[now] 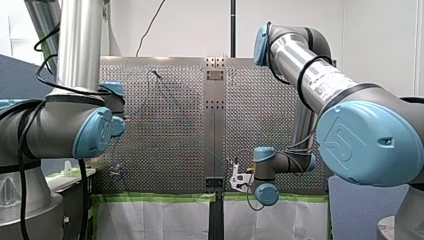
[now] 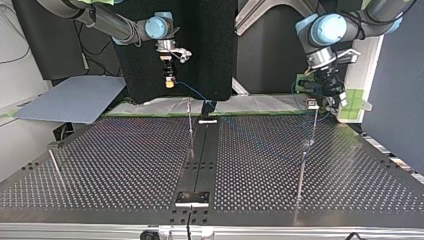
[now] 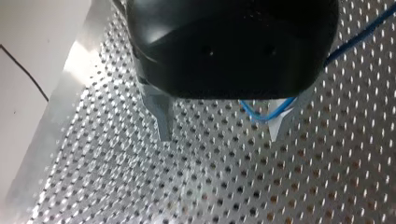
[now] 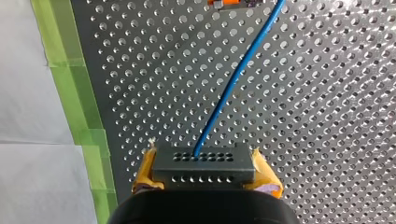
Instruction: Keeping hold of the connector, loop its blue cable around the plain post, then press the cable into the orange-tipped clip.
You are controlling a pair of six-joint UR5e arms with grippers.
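In the right wrist view my right gripper (image 4: 203, 163) is shut on a dark, many-holed connector (image 4: 203, 173), yellow pads (image 4: 144, 176) on both its sides. The blue cable (image 4: 233, 79) leaves the connector and runs ahead over the perforated table, close by an orange-tipped clip (image 4: 228, 3). In the top view this gripper (image 2: 170, 82) hangs above the table's far edge, and the cable (image 2: 192, 91) curves away from it. My left gripper (image 3: 222, 133) is open; a bend of blue cable (image 3: 261, 114) lies against one metal finger (image 3: 280, 122). In the top view that gripper (image 2: 316, 102) is at the far right.
Thin upright rods stand on the table in the top view: one near the middle (image 2: 190, 125), one below my left gripper (image 2: 306, 145), one at the left (image 2: 55, 167). Green tape (image 4: 77, 88) lines the table's edge beside my right gripper. A grey sheet (image 2: 75, 97) lies at the far left.
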